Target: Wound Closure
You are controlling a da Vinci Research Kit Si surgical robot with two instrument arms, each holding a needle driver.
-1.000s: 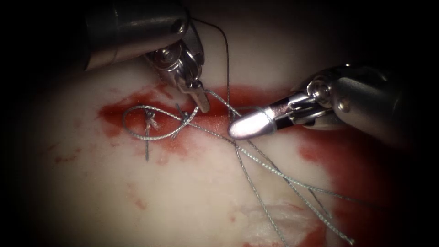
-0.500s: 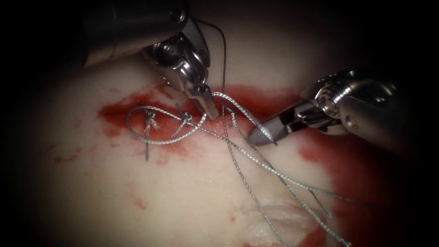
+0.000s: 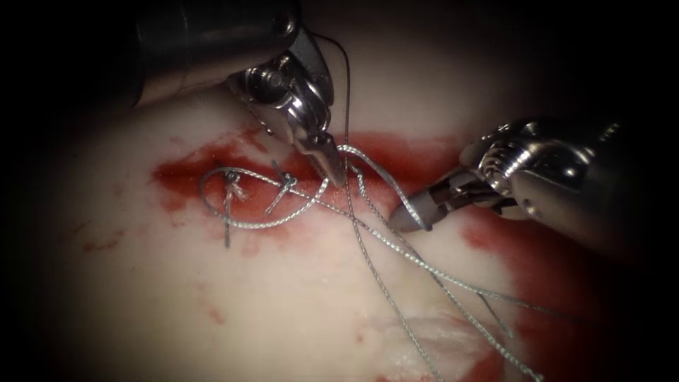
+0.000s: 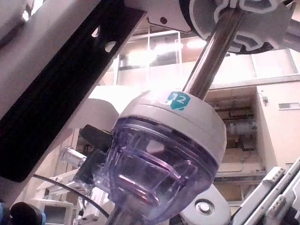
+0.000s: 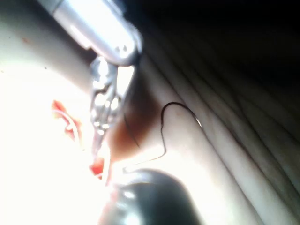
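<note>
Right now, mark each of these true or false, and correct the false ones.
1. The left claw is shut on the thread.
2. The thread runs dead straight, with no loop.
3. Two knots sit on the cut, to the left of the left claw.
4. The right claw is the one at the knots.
1. True. The left claw is shut on the thread over the cut.
2. False. The thread lies in a loop around the knots, and strands cross below the cut.
3. True. Two knots sit on the cut, to the left of the left claw.
4. False. The right claw is to the right of the left claw, beside a strand, away from the knots.
</note>
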